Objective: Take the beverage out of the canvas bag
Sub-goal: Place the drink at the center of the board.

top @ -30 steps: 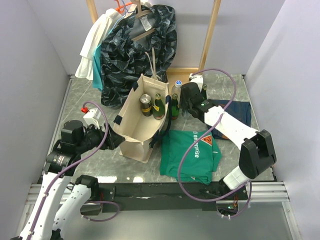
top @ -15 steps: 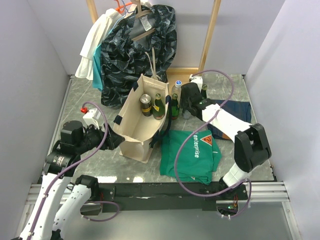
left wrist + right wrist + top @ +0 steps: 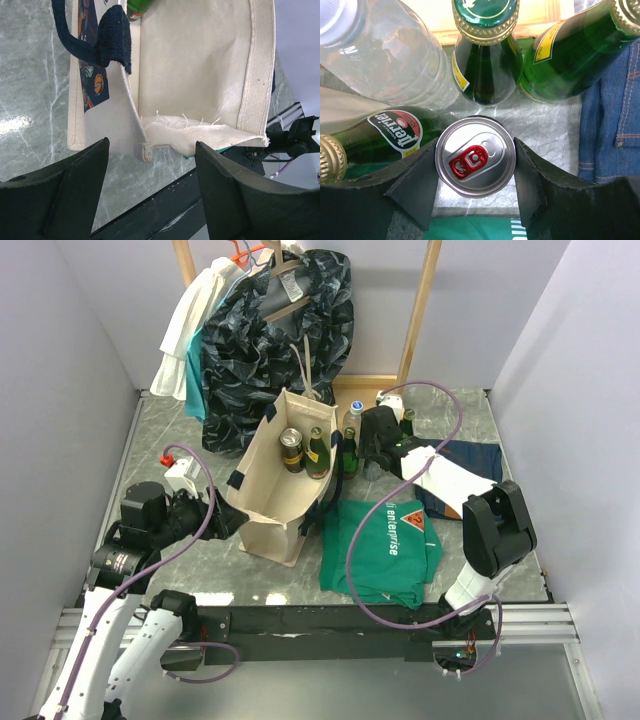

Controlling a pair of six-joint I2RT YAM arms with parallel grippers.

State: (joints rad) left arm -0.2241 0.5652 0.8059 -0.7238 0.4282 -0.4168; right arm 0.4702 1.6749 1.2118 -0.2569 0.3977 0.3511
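Observation:
The cream canvas bag (image 3: 270,495) with navy straps stands open at mid-table, with a can (image 3: 291,446) and a green bottle (image 3: 317,452) inside. Right of the bag, among bottles standing on the table, my right gripper (image 3: 374,445) is shut on a silver beverage can (image 3: 476,156) with a red tab, one finger pressed to each side. I cannot tell whether that can touches the table. My left gripper (image 3: 151,146) is open at the bag's (image 3: 200,75) near-left edge, its fingertips on either side of the frayed canvas rim, gripping nothing.
Around the held can stand a clear plastic bottle (image 3: 385,55), two green bottles (image 3: 485,60) (image 3: 570,50) and a leaning Perrier bottle (image 3: 385,132). A green T-shirt (image 3: 385,545) and jeans (image 3: 470,465) lie on the right. Garments (image 3: 280,330) hang on a rack behind the bag.
The right arm's elbow has swung left and toward the back, while its gripper stays on the can by the bottles. The left arm and bag have not moved.

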